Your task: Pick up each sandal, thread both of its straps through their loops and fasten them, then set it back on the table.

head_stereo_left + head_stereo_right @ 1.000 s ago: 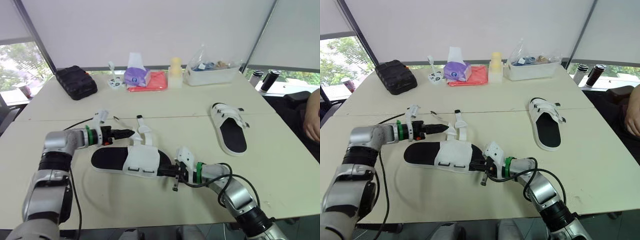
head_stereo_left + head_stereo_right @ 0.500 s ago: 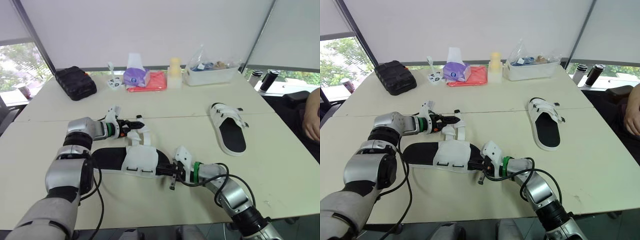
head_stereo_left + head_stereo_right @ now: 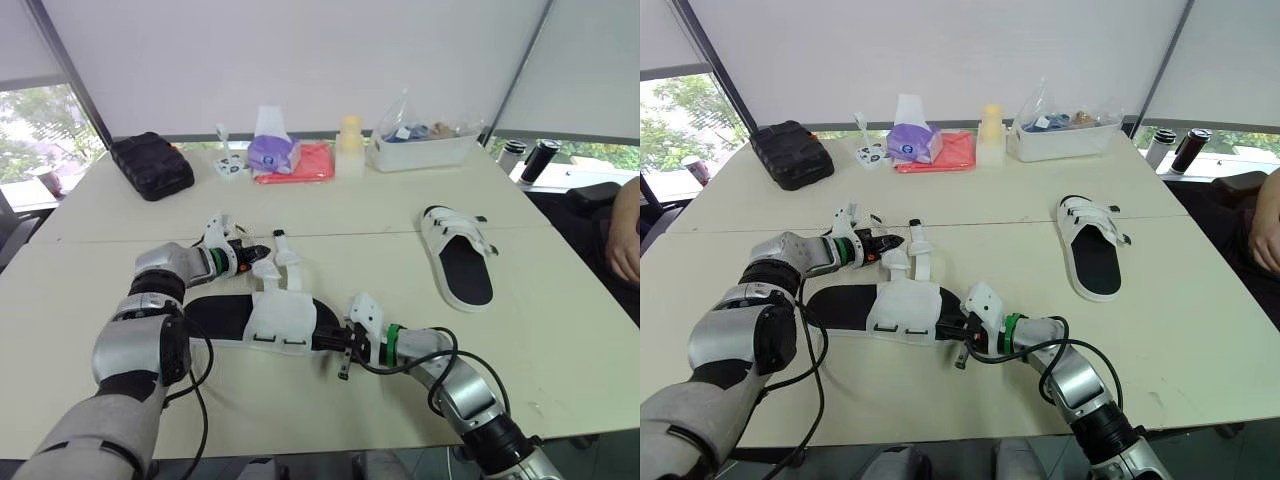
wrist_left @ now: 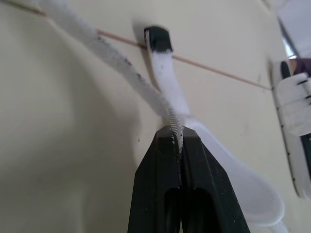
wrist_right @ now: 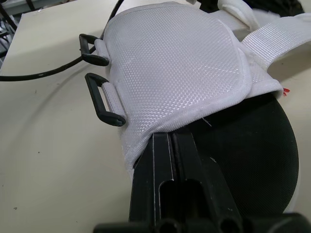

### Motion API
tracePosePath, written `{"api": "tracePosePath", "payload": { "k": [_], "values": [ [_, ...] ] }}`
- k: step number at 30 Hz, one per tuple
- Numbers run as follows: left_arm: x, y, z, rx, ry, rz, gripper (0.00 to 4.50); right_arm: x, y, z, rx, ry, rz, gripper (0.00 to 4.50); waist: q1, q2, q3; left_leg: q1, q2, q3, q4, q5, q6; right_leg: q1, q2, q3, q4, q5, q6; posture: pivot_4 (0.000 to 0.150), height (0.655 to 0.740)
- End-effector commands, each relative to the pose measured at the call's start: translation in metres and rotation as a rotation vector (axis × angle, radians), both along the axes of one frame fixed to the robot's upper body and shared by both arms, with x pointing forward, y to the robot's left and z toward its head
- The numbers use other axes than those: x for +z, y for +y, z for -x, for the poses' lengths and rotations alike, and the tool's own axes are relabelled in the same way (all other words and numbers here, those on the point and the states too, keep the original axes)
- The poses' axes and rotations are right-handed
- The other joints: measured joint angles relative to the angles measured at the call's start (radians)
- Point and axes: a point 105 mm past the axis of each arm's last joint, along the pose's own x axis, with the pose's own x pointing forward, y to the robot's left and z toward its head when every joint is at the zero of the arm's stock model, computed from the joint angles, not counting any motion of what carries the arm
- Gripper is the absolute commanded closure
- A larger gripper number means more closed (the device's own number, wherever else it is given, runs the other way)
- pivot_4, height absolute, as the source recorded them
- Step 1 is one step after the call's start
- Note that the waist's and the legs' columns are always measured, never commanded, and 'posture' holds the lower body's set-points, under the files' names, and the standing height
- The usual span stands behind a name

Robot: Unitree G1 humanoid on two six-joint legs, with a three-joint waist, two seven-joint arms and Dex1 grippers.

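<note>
Left claw (image 4: 177, 133): clenched on strap (image 4: 114, 53), drawn back toward counter's (image 3: 330, 215) left edge.
Right claw (image 5: 170, 136): clamped on sandal (image 3: 285, 320), near counter's front edge.
Meaning: strap caught, threading through loop (image 5: 104, 102) likely next.

Centre: my left gripper (image 3: 890, 243) pinches a strap (image 3: 900, 265) of the near sandal (image 3: 902, 306); my right gripper (image 3: 958, 332) holds its toe. Second sandal (image 3: 1092, 260) lies centre right.
</note>
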Motion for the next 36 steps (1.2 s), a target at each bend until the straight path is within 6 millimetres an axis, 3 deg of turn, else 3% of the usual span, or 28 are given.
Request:
{"api": "tracePosePath", "payload": {
  "k": [1, 4, 8, 15, 20, 30, 34, 36],
  "values": [
    [0.064, 0.015, -0.006, -0.040, -0.417, -0.124, 4.46, -0.012, -0.004, 0.003, -0.016, 0.041, 0.033, 4.50, -0.001, 0.000, 0.000, 0.000, 0.001, 0.000, -0.001, 0.000, 0.000, 0.000, 0.000, 0.000, 0.000, 0.000, 0.000, 0.150, 0.7400],
    [0.087, 0.004, 0.008, -0.142, -0.706, -0.341, 4.46, -0.014, -0.007, 0.004, -0.017, 0.045, 0.039, 4.50, 0.006, 0.000, 0.000, 0.000, 0.003, 0.000, -0.003, 0.002, -0.004, -0.001, -0.002, 0.001, -0.001, 0.000, 0.000, 0.150, 0.7400],
    [0.079, -0.026, 0.040, -0.433, -1.024, -0.712, 4.46, -0.015, -0.008, 0.005, -0.012, 0.052, 0.041, 4.50, 0.010, 0.000, 0.000, 0.002, 0.000, 0.001, -0.011, 0.006, -0.011, -0.001, -0.005, 0.002, -0.004, 0.001, -0.001, 0.150, 0.7400],
    [0.074, -0.023, 0.054, -0.536, -1.471, -1.093, 4.46, -0.015, -0.009, 0.001, -0.025, 0.054, 0.036, 4.50, 0.008, 0.000, 0.000, 0.002, 0.000, 0.001, -0.013, 0.006, -0.011, -0.001, -0.004, 0.001, -0.006, 0.001, -0.001, 0.150, 0.7400],
    [0.067, -0.019, 0.065, -0.561, -1.728, -1.205, 4.46, -0.018, -0.009, 0.000, -0.035, 0.058, 0.035, 4.50, 0.009, 0.000, 0.000, 0.002, -0.001, 0.001, -0.014, 0.006, -0.011, -0.001, -0.003, 0.000, -0.007, 0.001, -0.001, 0.150, 0.7400],
    [0.075, -0.013, 0.066, -0.496, -2.009, -1.385, 4.46, -0.021, -0.015, -0.003, -0.060, 0.052, 0.054, 4.50, 0.006, 0.000, 0.000, 0.002, -0.002, 0.001, -0.013, 0.006, -0.010, 0.000, -0.001, 0.000, -0.007, 0.001, -0.001, 0.150, 0.7400],
    [0.065, -0.011, 0.065, -0.552, -2.073, -1.458, 4.46, -0.022, -0.018, -0.002, -0.067, 0.055, 0.060, 4.50, 0.009, 0.000, 0.000, 0.002, -0.002, 0.001, -0.014, 0.006, -0.010, 0.000, -0.002, 0.000, -0.007, 0.001, -0.001, 0.150, 0.7400],
    [0.055, -0.011, 0.069, -0.607, -2.104, -1.457, 3.94, -0.023, -0.017, -0.002, -0.069, 0.057, 0.058, 4.50, 0.010, 0.000, 0.000, 0.002, -0.002, 0.001, -0.013, 0.006, -0.010, 0.000, -0.002, 0.000, -0.007, 0.001, -0.001, 0.150, 0.7400]
  ]
}}
